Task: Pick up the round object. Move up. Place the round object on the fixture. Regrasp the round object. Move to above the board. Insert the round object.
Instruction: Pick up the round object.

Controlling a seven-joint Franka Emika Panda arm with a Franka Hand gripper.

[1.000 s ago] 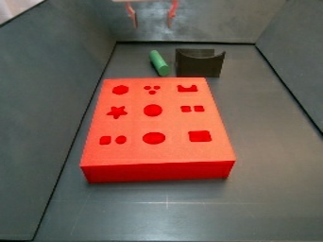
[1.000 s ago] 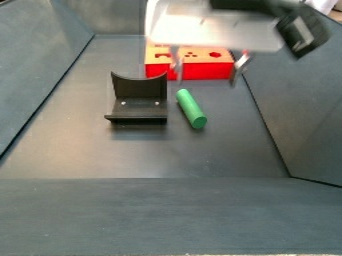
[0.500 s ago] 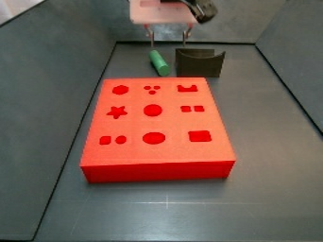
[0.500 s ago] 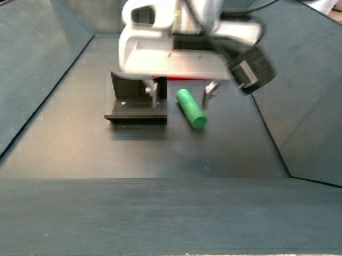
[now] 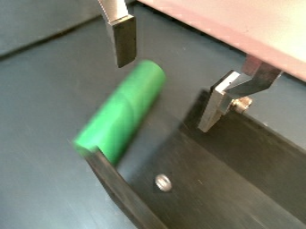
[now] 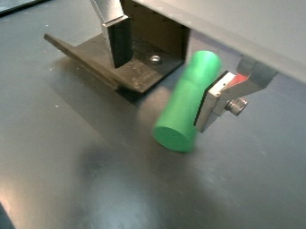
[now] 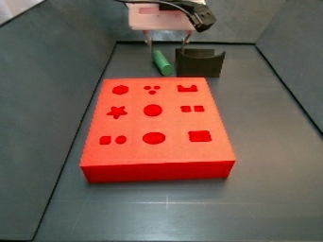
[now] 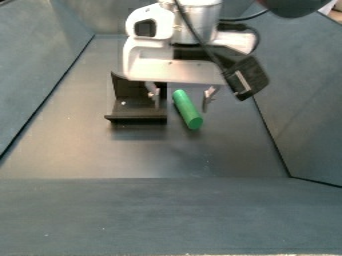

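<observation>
The green round object (image 7: 161, 63) lies flat on the dark floor beside the fixture (image 7: 201, 62), behind the red board (image 7: 158, 128). It also shows in a side view (image 8: 186, 109) to the right of the fixture (image 8: 136, 102). My gripper (image 7: 168, 40) is open and low over the peg and the fixture (image 8: 174, 90). In both wrist views the peg (image 5: 120, 112) (image 6: 185, 98) lies between the open fingers, close to one finger (image 6: 216, 103) and touching neither. The other finger (image 6: 117, 45) hangs in front of the fixture (image 6: 138, 58). The gripper (image 5: 167, 89) (image 6: 165, 94) holds nothing.
Grey walls close in the floor on the left, right and back (image 7: 76, 66). My gripper's body shows pale pink past the fingers in a wrist view (image 5: 239, 27). The fixture (image 5: 221, 183) stands right beside the peg.
The gripper has come down from high at the back to just above the peg and fixture. The peg has shifted slightly toward the fixture; the fixture and board have not moved.
</observation>
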